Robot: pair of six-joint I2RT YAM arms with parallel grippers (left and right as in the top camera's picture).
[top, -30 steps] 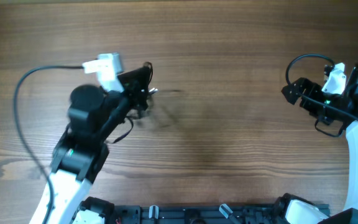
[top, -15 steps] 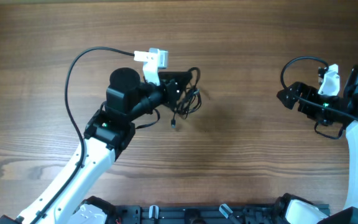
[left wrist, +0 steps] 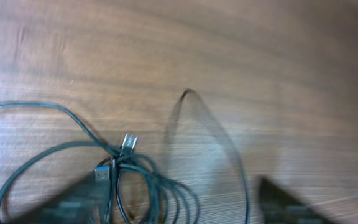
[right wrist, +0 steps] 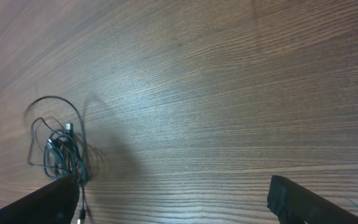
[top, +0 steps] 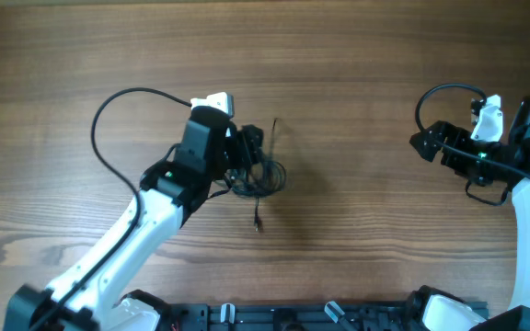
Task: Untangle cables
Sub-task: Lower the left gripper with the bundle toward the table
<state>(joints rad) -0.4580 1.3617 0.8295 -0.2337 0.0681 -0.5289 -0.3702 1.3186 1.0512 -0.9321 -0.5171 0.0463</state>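
The cables (top: pixel 261 176) are thin black wires lying in a tangled coil on the wooden table (top: pixel 357 74), left of centre. One strand arches up toward the far side and one plug end (top: pixel 258 223) trails toward the front. My left gripper (top: pixel 254 156) hovers right over the coil, open. In the left wrist view its blurred fingers (left wrist: pixel 73 204) stand wide apart, with the coil (left wrist: pixel 157 196) and a USB plug (left wrist: pixel 103 175) on the table between them. My right gripper (top: pixel 423 140) waits far to the right, open and holding nothing. In its view the cables (right wrist: pixel 58 148) lie far off at the left.
A thicker black arm cable (top: pixel 109 119) loops out left of the left arm. A dark rail (top: pixel 283 317) runs along the table's front edge between the two arm bases.
My left arm carried the bundle rightward toward the table's middle, then its jaws went from shut to open, and the coil now lies loose on the wood. The right arm barely moved.
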